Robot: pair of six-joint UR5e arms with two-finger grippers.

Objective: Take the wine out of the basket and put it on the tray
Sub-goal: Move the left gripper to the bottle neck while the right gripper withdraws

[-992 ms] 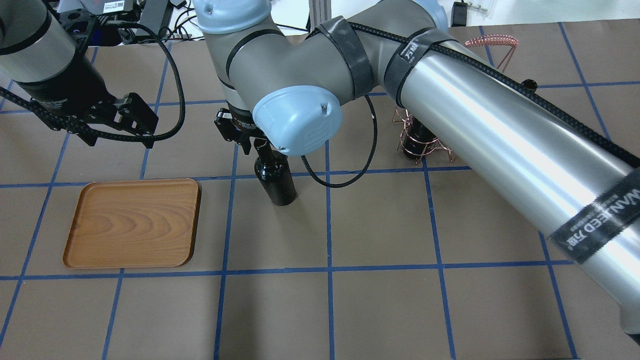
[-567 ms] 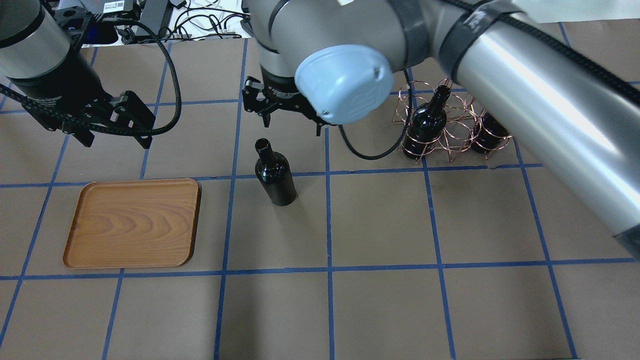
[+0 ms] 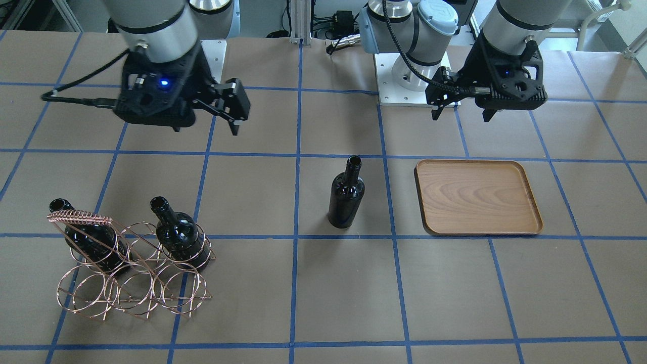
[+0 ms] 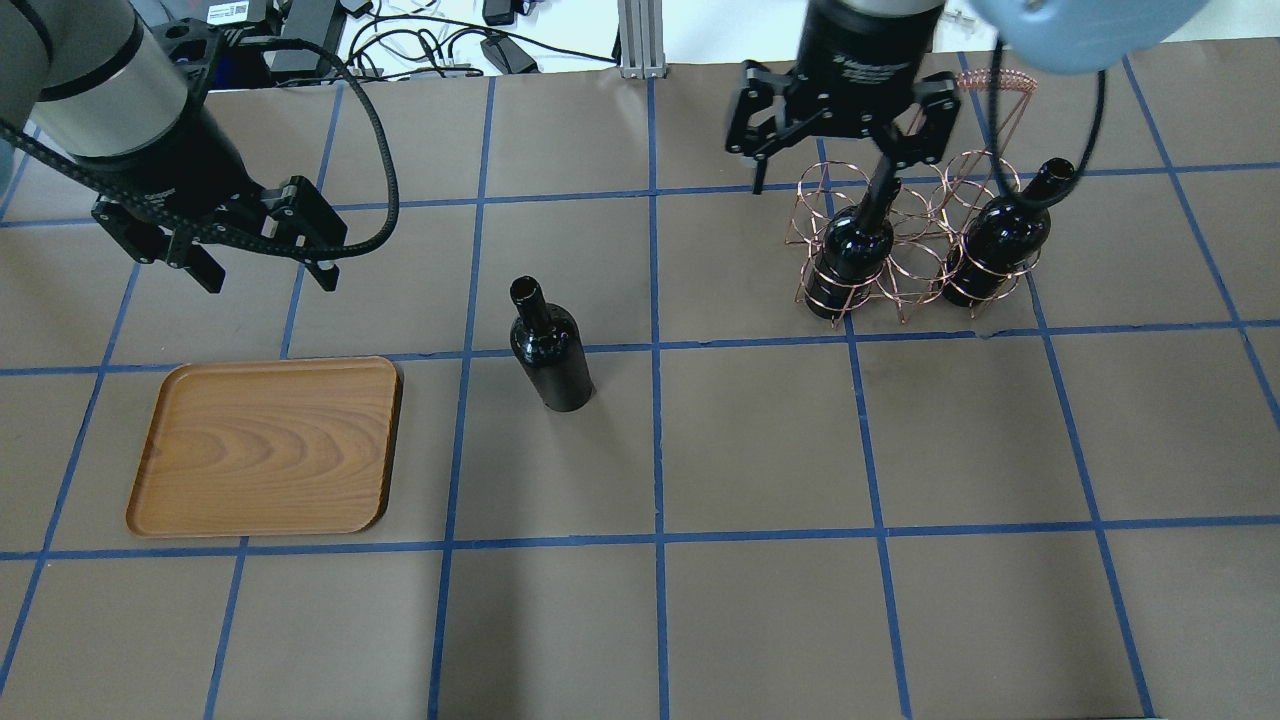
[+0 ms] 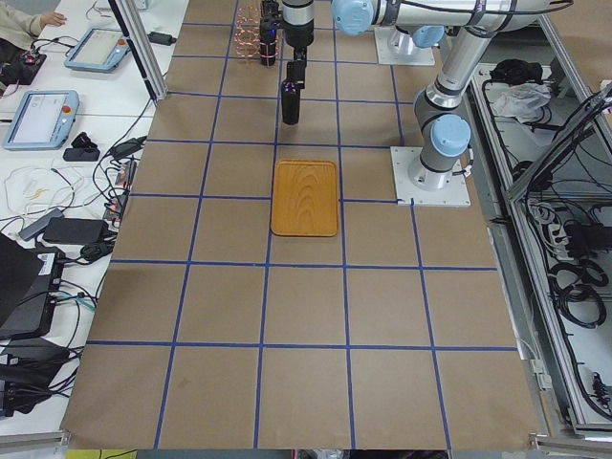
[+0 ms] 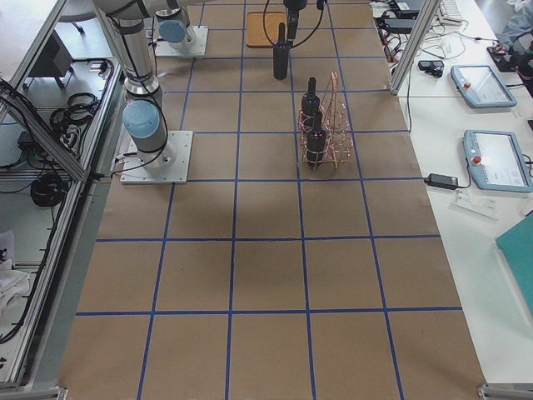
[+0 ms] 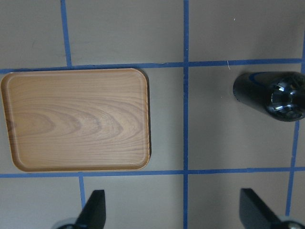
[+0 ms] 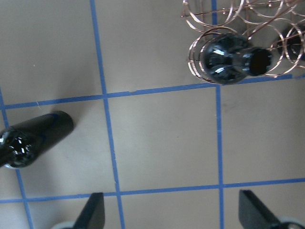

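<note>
One wine bottle (image 4: 550,350) stands upright on the table between the tray and the basket, held by nothing; it also shows in the front view (image 3: 346,194). The wooden tray (image 4: 265,445) lies bare to its left. The copper wire basket (image 4: 915,265) at the back right holds two more bottles (image 4: 850,250) (image 4: 1000,245). My right gripper (image 4: 825,175) is open and empty, above the table just behind the basket's left bottle. My left gripper (image 4: 268,275) is open and empty, hovering behind the tray. In the left wrist view the tray (image 7: 78,119) and the bottle (image 7: 271,95) lie below the open fingers.
Brown paper with a blue tape grid covers the table. The arms' mounting plate (image 3: 404,96) and cables (image 4: 430,45) sit along the back edge. Operator tablets (image 6: 479,83) lie on a side bench beyond the table.
My right gripper let go of the bottle's neck, rose and swung right to the basket. The bottle stays standing on the table. My left gripper shifted slightly right.
</note>
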